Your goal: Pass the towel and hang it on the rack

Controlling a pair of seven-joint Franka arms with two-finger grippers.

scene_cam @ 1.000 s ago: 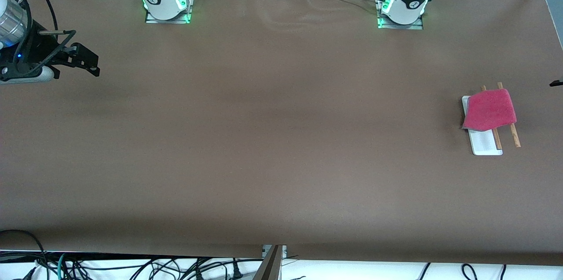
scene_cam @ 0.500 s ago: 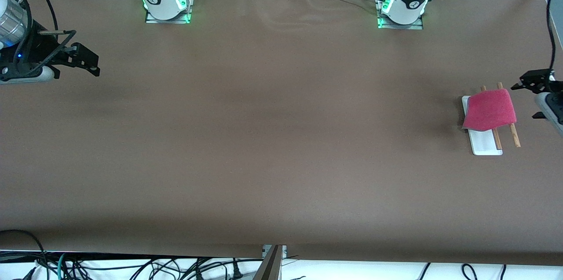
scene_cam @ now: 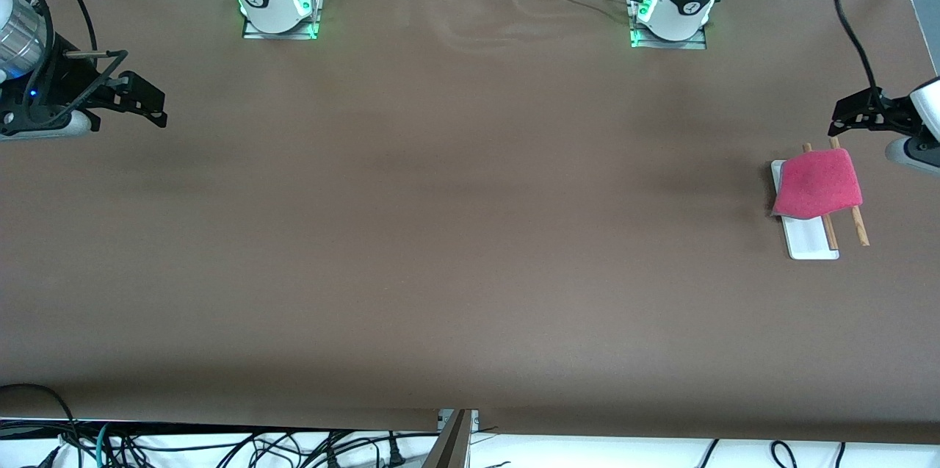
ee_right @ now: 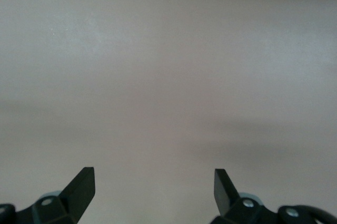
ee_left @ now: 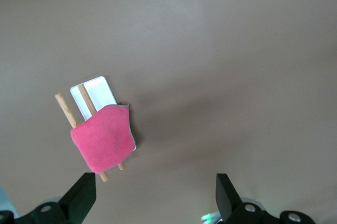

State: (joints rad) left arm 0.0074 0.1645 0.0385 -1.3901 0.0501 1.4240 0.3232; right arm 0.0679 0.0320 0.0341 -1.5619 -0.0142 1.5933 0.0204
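On the rack (scene_cam: 808,236), the towel (scene_cam: 817,184) hides the rods' middles; left claw (scene_cam: 844,115) and right claw (scene_cam: 150,104) both gape, empty.

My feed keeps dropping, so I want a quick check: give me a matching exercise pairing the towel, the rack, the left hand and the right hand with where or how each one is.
Things:
1. towel
2. rack
3. left hand
4. right hand

States:
A. open, over bare table at the right arm's end
B. draped over two wooden rods
C. stands on the table on a flat white base
D. open, in the air beside the rack at the left arm's end

Pairs: 1-B, 2-C, 3-D, 4-A
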